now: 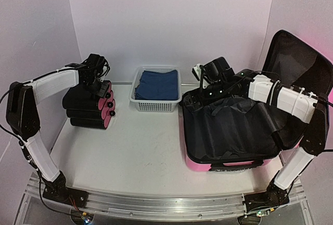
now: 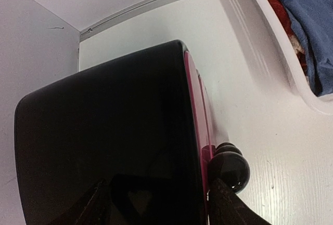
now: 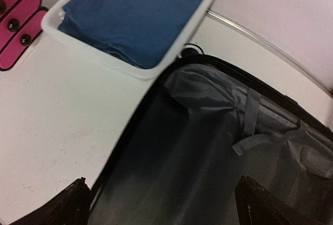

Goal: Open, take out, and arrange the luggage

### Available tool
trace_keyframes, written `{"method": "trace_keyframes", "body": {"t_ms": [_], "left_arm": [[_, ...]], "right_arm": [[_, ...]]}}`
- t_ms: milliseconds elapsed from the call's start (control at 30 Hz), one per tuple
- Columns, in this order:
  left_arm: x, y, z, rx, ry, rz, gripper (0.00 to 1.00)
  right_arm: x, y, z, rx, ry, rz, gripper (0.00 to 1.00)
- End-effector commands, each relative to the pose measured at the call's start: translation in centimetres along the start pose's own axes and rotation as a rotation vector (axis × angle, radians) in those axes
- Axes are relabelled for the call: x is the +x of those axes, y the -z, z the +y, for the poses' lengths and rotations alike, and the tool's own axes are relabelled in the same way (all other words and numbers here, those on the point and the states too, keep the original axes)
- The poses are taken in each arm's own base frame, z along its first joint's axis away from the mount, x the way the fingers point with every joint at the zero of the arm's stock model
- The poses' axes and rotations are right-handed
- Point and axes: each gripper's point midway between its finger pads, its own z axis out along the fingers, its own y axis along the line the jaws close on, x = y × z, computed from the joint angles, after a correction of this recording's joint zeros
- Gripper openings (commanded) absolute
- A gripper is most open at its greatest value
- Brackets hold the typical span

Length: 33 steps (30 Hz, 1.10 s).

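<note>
Luggage (image 1: 234, 131) lies open on the surface, just right of the basket (image 1: 154, 105), its near corner almost touching it. Lid (image 1: 299, 64) stands upright, further right of the basket.

Right gripper (image 3: 166, 204): jaws released, spread wide, hovering over the lining (image 3: 208, 147) at the corner nearest the basket. Nothing held.

Left gripper (image 2: 158, 194): well left of the basket, jaws straddling the top front edge of the drawer unit (image 1: 86, 108). Not clamped.

Handling, judged:
- Shell is stiff, glossy, likely slippery and bulky. Do not pinch the shell; use the rim.
- Lining is thin, limp, light, and will bunch. Best hold is the strap (image 3: 250, 126) or the flap edge.
</note>
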Motion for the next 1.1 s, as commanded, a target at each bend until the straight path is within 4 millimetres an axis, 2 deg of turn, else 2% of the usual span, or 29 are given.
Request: {"method": "trace_keyframes", "body": {"t_ms": [0,67,133,233,300,400,467,500,567,633,700,833,1067], "left_arm": [[-2.5,-0.4,-1.0,0.117,0.008,-0.04,0.66],[-4.4,1.3,-1.3,0.173,0.038,-0.094,0.71],[-6.2,4.1,-1.6,0.251,0.074,-0.158,0.77],[-9.0,10.6,-2.0,0.409,0.136,-0.29,0.85],[-10.4,15.7,-1.7,0.511,0.168,-0.395,0.88],[-12.0,22.7,0.5,0.536,0.204,-0.561,0.92],[-12.5,27.3,2.7,0.503,0.229,-0.691,0.96],[-12.5,30.2,4.1,0.475,0.243,-0.772,0.98],[-12.1,34.2,6.1,0.425,0.266,-0.902,0.99],[-11.5,36.9,7.6,0.382,0.288,-1.001,0.99],[-10.6,38.4,8.4,0.356,0.302,-1.054,0.99],[-9.0,38.7,8.6,0.341,0.319,-1.075,0.99],[-7.1,39.3,8.8,0.335,0.331,-1.104,0.99]], "right_arm": [[-1.1,1.1,-5.1,0.025,-0.179,-0.001,0.98],[-0.5,0.9,-7.1,0.039,-0.234,0.03,0.98],[-0.3,1.4,-9.0,0.072,-0.263,0.049,0.98],[-0.4,3.6,-12.1,0.174,-0.279,0.037,0.98],[-0.5,5.8,-14.2,0.244,-0.291,0.01,0.98],[-1.4,10.1,-16.3,0.316,-0.282,-0.073,0.98],[-2.2,13.0,-16.7,0.346,-0.235,-0.131,0.98],[-2.7,15.1,-16.8,0.353,-0.219,-0.178,0.98],[-3.4,18.2,-16.7,0.355,-0.184,-0.251,0.98],[-3.8,21.2,-16.4,0.353,-0.15,-0.326,0.98],[-3.9,23.9,-16.2,0.356,-0.133,-0.396,0.98],[-3.3,27.4,-16.0,0.359,-0.142,-0.482,0.98],[-2.3,28.1,-15.9,0.359,-0.176,-0.508,0.98]]}}
